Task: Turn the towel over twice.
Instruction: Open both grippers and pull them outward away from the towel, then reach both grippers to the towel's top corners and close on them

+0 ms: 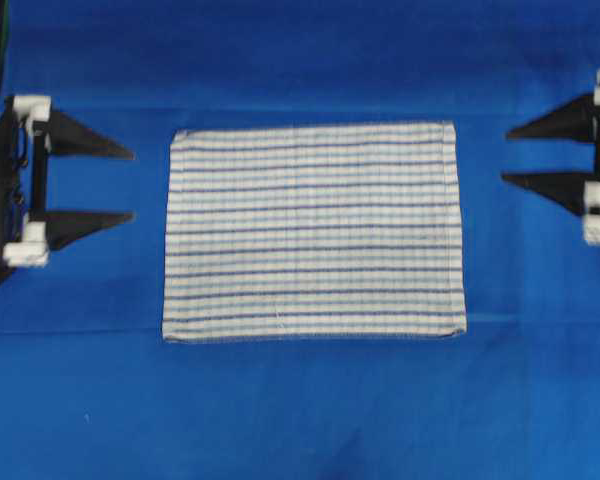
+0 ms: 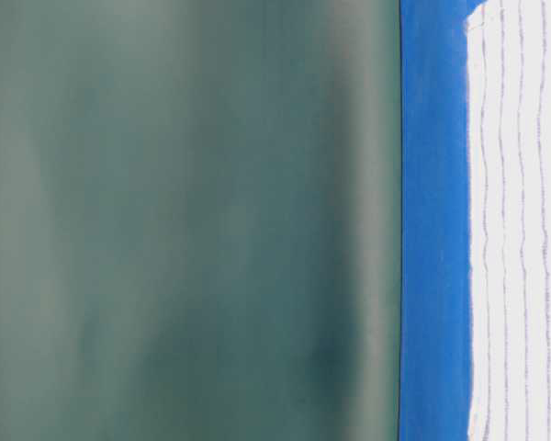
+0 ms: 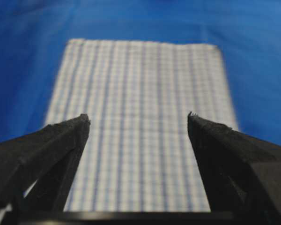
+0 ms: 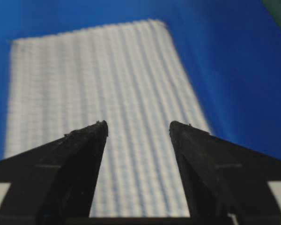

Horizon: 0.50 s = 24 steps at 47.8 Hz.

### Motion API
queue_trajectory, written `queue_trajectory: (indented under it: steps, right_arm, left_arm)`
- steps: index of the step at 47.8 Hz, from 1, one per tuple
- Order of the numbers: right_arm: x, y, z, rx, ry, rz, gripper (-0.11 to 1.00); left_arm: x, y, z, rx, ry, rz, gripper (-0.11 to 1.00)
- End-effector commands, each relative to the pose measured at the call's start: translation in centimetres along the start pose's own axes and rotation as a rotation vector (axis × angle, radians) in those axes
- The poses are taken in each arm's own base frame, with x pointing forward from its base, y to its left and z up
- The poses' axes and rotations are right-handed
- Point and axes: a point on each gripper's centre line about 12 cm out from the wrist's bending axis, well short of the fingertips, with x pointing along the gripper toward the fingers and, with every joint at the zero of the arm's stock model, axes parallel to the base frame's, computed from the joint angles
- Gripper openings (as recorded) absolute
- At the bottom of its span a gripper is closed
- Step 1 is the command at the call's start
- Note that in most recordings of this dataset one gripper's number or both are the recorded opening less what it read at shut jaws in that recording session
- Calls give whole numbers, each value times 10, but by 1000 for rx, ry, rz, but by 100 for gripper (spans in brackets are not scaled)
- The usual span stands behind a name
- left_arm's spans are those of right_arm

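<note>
- Blue table covering (image 1: 300, 400) spread across the whole work surface in the overhead view; a faint crease ran across it level with the towel's near edge.
- Towel (image 1: 313, 232), white with dark blue stripes, lay flat and fully spread at the middle of the covering, its four corners squared and none folded.
- Left gripper (image 1: 132, 185) stood just off the towel's left edge, its two dark fingers pointing toward the cloth and spread wide, nothing between them, clear of the fabric.
- Right gripper (image 1: 506, 156) stood just off the towel's right edge, likewise spread wide and empty, tips pointing at the cloth without touching it.
- Left wrist view: towel (image 3: 140, 117) seen lengthwise between the parted fingers (image 3: 61, 140); the fine light-blue checks, faint from overhead, were legible here.
- Right wrist view: same cloth (image 4: 98, 84) from the opposite end, blurred, framed by parted fingers (image 4: 196, 150).
- Table-level view: a strip of the covering (image 2: 433, 230) and one hemmed edge of the towel (image 2: 523, 230) appeared before a blurred dark green backdrop (image 2: 184, 220).
</note>
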Motion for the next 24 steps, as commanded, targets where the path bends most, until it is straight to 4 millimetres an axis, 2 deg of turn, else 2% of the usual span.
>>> queue_trajectory:
  steps: [1, 11, 17, 24]
  right_arm:
    - [8, -11, 1, 17, 16, -49, 64]
    - [35, -46, -22, 78, 139, -177, 64]
    - [56, -68, -43, 107, 259, -241, 64]
    - [78, -83, -66, 129, 359, -258, 64]
  left_arm:
    - [11, 9, -2, 2, 6, 40, 81]
    - [35, 34, -29, -12, 121, 144, 81]
    - [48, 50, -46, -26, 188, 198, 81]
    - [63, 67, -68, -46, 242, 251, 81]
